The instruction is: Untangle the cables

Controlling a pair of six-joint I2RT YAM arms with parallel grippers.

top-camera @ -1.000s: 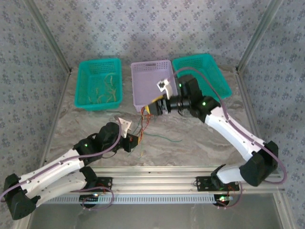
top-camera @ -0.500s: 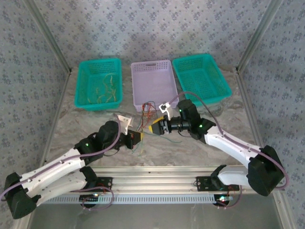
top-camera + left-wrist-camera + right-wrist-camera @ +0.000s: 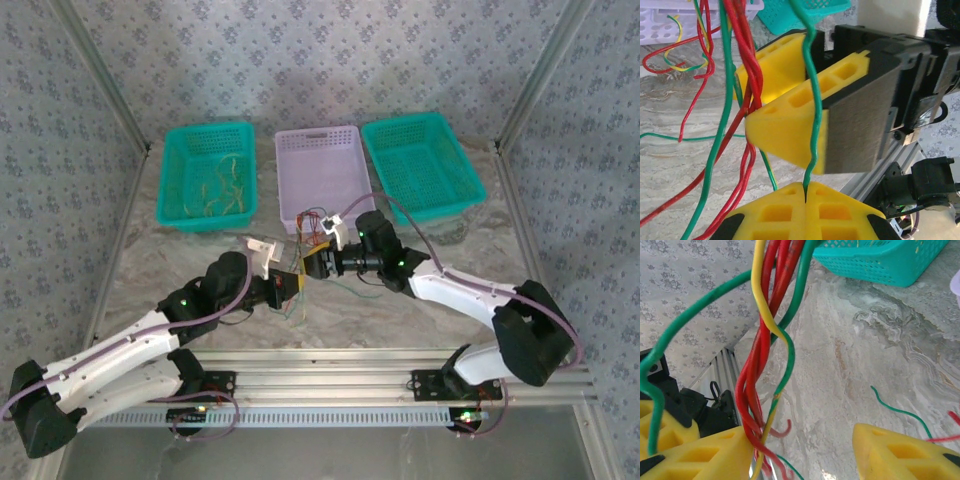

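Presently, the cables [image 3: 756, 375], thin glossy red, green and yellow wires twisted into a loose braid, hang at 6 o'clock of the lilac perforated basket [image 3: 290, 190], over the veined marble table [image 3: 400, 310]. Left gripper [image 3: 805, 192]: hollow-celled yellow wedge fingers [image 3: 775, 215] pressed together, pinching one kinked green strand [image 3: 812, 110]. Right gripper [image 3: 802, 445]: fingers spread, braid at its 9 o'clock finger.
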